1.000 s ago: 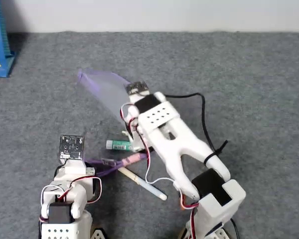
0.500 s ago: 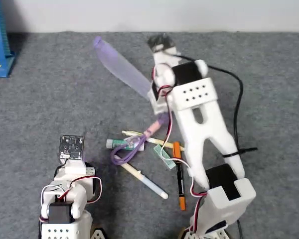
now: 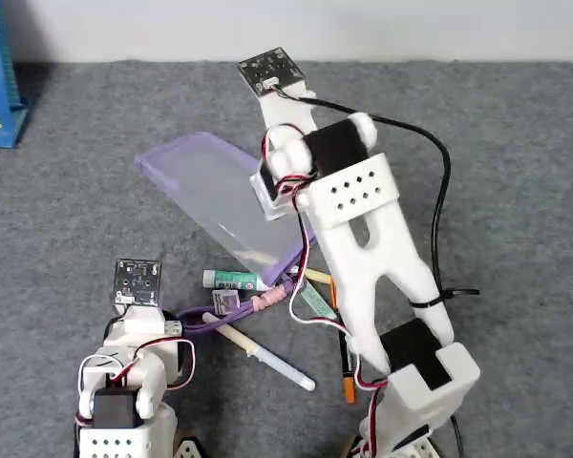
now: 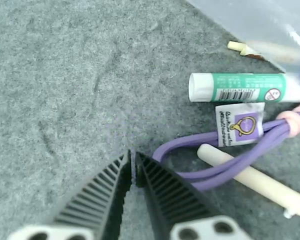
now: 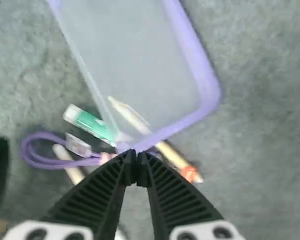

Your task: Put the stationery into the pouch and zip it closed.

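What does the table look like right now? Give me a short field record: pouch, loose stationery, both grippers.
pouch: translucent, purple-rimmed pouch, not held
right gripper: shut, empty, above the pouch
left gripper: shut, empty, over the grey table surface, beside the purple strap
outside the pouch: glue stick, cream pen, black and orange pen
zip: cannot tell

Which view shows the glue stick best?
Left wrist view: the glue stick lies close and almost whole. High view shows it small beside the pouch; right wrist view shows it farther off, one end at the pouch's edge.
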`<state>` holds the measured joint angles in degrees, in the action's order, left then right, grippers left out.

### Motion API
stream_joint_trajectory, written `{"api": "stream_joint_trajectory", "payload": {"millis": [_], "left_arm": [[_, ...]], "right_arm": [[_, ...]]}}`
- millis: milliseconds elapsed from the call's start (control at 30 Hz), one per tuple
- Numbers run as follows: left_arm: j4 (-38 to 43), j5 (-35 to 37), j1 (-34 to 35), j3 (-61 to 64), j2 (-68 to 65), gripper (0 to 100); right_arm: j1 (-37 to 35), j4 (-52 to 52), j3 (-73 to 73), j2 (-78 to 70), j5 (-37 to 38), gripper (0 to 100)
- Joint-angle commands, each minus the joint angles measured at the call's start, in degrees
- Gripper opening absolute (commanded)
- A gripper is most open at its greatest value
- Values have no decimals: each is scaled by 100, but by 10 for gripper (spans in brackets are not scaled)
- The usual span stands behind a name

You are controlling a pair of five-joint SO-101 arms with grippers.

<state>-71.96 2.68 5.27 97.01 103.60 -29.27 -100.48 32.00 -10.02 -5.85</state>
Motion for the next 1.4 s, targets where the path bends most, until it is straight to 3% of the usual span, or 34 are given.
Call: {"api": "stream_joint_trajectory", "payload": {"millis": [0, 300, 600, 767, 1000, 1367], "left_arm": [[-26, -18, 35, -57, 62, 13], [-26, -18, 35, -57, 62, 13], [-26, -18, 35, -57, 62, 13], [-26, -18, 35, -57, 62, 13], [-26, -18, 35, -57, 62, 13], [-26, -18, 35, -57, 62, 13]], "right_arm": [[-189, -224, -484, 40, -580, 9], [-708, 40, -2295, 40, -1310, 9], [-796, 1815, -3332, 40, -2145, 9], [-989, 2281, -3508, 40, -2409, 14], [-1332, 2255, -3578, 40, -2980, 253], [-1341, 2484, -3596, -716, -3226, 259]]}}
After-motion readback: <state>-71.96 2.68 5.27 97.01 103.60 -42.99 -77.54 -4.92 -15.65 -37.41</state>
